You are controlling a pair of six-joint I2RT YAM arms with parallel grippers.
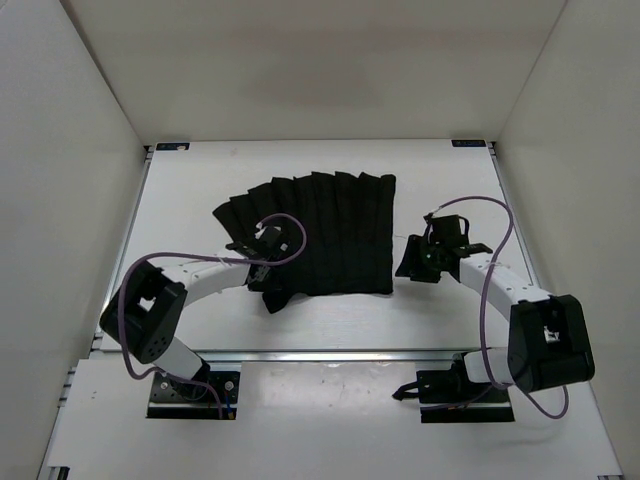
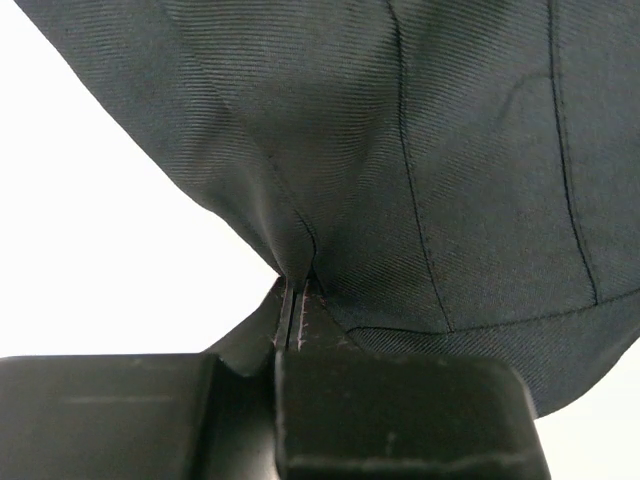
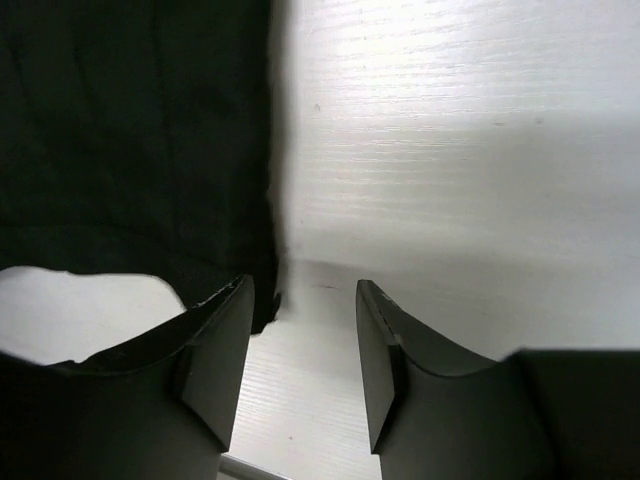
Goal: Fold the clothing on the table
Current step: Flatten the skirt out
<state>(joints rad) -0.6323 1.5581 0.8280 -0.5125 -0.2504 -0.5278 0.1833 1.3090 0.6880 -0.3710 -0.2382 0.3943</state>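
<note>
Left gripper [image 2: 296, 305] clamped tight on the clothing [image 2: 450, 150] edge!
Right gripper [image 3: 305, 330] stood parted, lower centre, over the table [image 3: 450, 150] beside it.

Black pleated clothing [image 1: 320, 235] lies on the white table [image 1: 440, 180].

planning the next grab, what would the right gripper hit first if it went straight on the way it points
Most likely the bare table, beside the clothing; the right gripper frames white surface, one finger near the fabric edge. Depth is unclear.
</note>
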